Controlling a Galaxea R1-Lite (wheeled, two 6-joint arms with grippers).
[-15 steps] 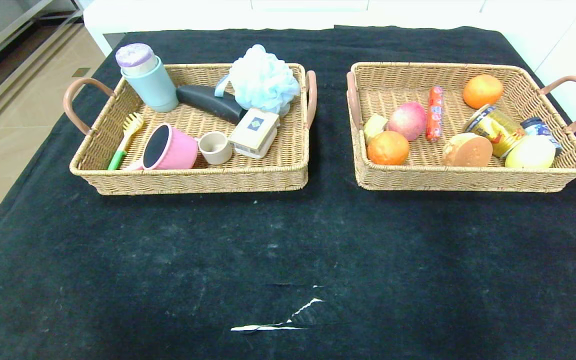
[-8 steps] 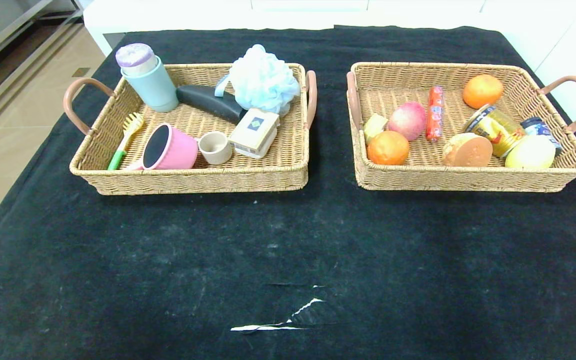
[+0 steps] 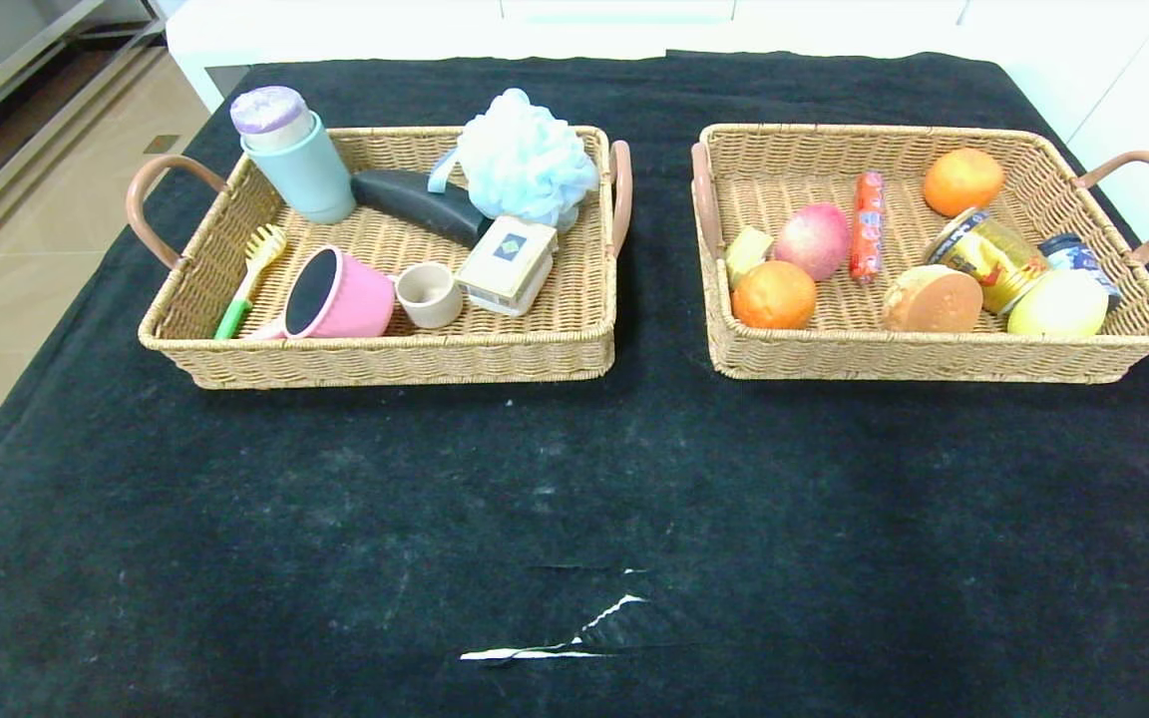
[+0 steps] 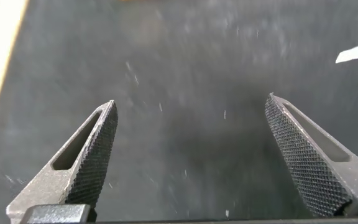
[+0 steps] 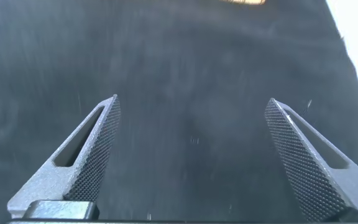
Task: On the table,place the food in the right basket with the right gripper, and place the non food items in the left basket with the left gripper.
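Black cloth covered the table; we found the food in the right basket, the non food items in the left basket. The left gripper and right gripper hung spread wide, empty, over bare cloth.

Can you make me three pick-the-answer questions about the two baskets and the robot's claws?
1. Where is the pink saucepan?
A. left basket
B. right basket
C. on the black cloth

2. How many round orange fruits lie in the right basket?
A. one
B. two
C. four

3. How is the left gripper?
A. shut on a cup
B. holding the lemon
C. open, holding nothing

Answers: 1 A, it lies on its side among the non-food things. 2 B, one near the front, one at the back. 3 C, its fingers stand wide apart over bare cloth, like the right gripper.
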